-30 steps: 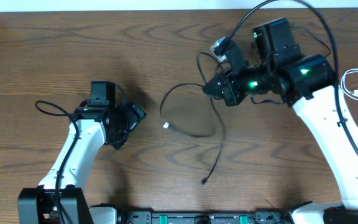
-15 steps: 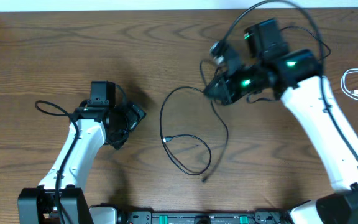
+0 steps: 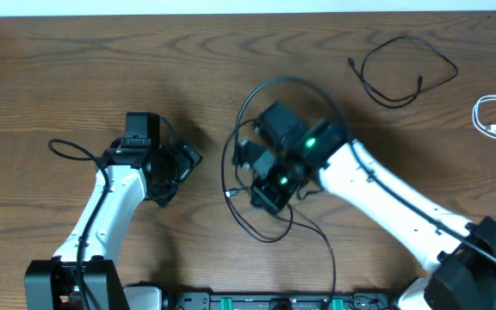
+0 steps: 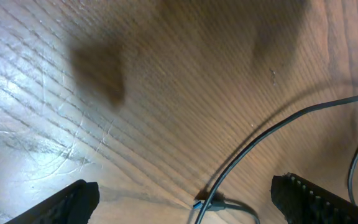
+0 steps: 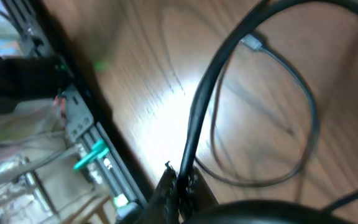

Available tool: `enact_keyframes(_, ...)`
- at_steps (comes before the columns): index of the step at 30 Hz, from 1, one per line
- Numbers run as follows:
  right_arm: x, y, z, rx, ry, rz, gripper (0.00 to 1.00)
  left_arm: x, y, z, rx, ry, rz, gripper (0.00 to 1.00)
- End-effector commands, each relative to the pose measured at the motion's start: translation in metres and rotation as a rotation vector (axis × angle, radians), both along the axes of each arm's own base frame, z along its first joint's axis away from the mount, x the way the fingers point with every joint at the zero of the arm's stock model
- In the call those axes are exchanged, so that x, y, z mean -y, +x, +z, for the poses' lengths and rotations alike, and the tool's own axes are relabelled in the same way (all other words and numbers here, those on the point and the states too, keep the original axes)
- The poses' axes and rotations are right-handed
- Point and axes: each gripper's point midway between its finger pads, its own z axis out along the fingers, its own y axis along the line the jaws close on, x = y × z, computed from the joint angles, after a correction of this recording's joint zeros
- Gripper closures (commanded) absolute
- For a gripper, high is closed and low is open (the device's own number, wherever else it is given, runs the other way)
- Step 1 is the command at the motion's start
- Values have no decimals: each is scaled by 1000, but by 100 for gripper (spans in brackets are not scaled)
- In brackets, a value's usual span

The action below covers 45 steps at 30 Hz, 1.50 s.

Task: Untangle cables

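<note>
Since it looks limp and light, black cable: hold mid-cable.
Right gripper: pinching it.
Left gripper: spread.

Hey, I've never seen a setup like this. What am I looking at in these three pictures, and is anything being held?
The left arm and right arm are robot arms at a wooden table. One picture looks down from above; the others come from a camera on each wrist. On the table lie three thin cables: a black cable in the middle, a second black cable at the far edge, a coiled white cable on the right. The right gripper is shut on the middle black cable; the left gripper is open, holding nothing.
</note>
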Motion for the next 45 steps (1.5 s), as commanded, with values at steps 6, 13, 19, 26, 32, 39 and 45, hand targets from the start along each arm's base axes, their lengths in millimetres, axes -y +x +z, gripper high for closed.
enact_keyframes(6, -8, -38, -80, 100, -97, 59, 89, -3, 2, 4, 15, 15, 1, 7)
enact_keyframes(13, -1, -45, -103, 218, -220, 83, 58, -3, 2, 4, 15, 15, 1, 7)
enact_keyframes(19, -4, -49, -127, 194, -256, 98, 36, -3, 2, 4, 15, 15, 1, 7)
enact_keyframes(26, 0, -56, -151, 169, -333, 127, 84, -3, 2, 4, 15, 15, 1, 7)
enact_keyframes(32, -9, -40, -128, 173, -295, 33, 99, -3, 2, 4, 15, 15, 1, 7)
enact_keyframes(39, 58, 57, -49, 428, -471, -294, 99, -3, 2, 4, 15, 15, 1, 7)
enact_keyframes(45, 138, 73, -24, 311, -561, -462, 99, -3, 2, 4, 15, 15, 1, 7)
